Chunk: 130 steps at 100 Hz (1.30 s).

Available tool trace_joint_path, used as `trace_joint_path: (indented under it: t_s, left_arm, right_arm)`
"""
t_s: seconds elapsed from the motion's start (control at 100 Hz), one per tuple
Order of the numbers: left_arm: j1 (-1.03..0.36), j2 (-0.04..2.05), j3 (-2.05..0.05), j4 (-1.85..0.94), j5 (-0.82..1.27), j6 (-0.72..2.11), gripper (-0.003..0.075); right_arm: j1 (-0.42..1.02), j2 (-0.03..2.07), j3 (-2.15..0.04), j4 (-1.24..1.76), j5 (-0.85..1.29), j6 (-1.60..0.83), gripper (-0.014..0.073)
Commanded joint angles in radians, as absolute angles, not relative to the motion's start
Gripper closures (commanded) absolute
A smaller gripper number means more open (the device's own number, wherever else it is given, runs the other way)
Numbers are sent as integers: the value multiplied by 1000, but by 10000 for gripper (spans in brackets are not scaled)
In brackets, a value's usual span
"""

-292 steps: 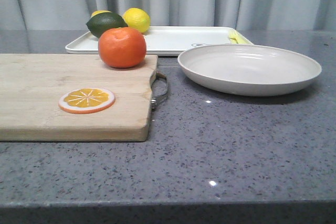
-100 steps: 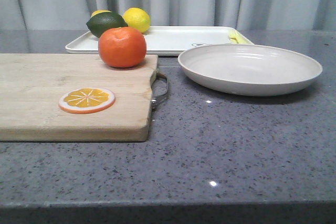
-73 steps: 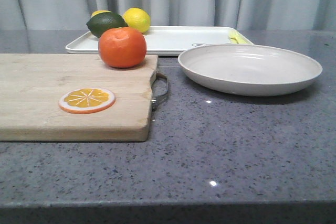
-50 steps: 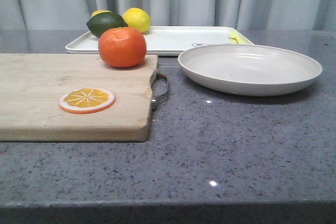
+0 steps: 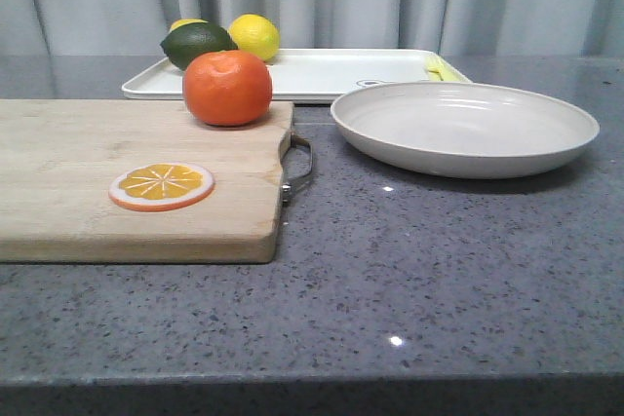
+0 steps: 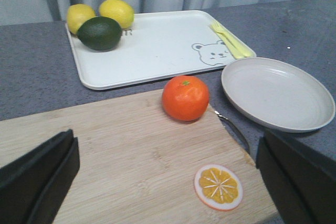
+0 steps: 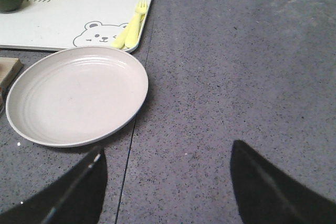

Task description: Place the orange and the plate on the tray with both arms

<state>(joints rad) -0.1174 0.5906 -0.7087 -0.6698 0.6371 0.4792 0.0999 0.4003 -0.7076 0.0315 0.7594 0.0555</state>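
Note:
The orange (image 5: 227,87) sits at the far right corner of the wooden cutting board (image 5: 68,182); it also shows in the left wrist view (image 6: 185,98). The beige plate (image 5: 464,128) lies on the grey table right of the board, and in the right wrist view (image 7: 76,95). The white tray (image 5: 341,73) stands behind both, also in the left wrist view (image 6: 152,51). My left gripper (image 6: 168,174) is open, above the board, short of the orange. My right gripper (image 7: 167,182) is open, above bare table beside the plate. Neither gripper shows in the front view.
On the tray lie two lemons (image 6: 116,12), a dark green lime (image 6: 98,33) and a yellow fork (image 7: 131,24). An orange slice disc (image 5: 161,186) lies on the board. The board's metal handle (image 5: 298,168) points toward the plate. Curtains hang behind the table.

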Motion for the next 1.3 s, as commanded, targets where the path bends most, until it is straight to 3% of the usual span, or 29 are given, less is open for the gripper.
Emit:
trace_joint_path:
  t_s: [0.0, 0.24, 0.71, 1.29]
  left_arm:
    - [-117, 680, -755, -834, 556, 606, 62]
    - [-139, 953, -901, -1026, 572, 862, 62]
    - [-401, 1412, -1239, -909, 492, 870, 62]
    - [-415, 1555, -1289, -768, 460, 798, 62]
  right_arm:
    - [101, 417, -742, 30, 681, 53, 85]
    - [101, 417, -742, 30, 681, 53, 85]
    - [101, 417, -742, 30, 686, 53, 85]
    - [101, 417, -742, 30, 693, 53, 85]
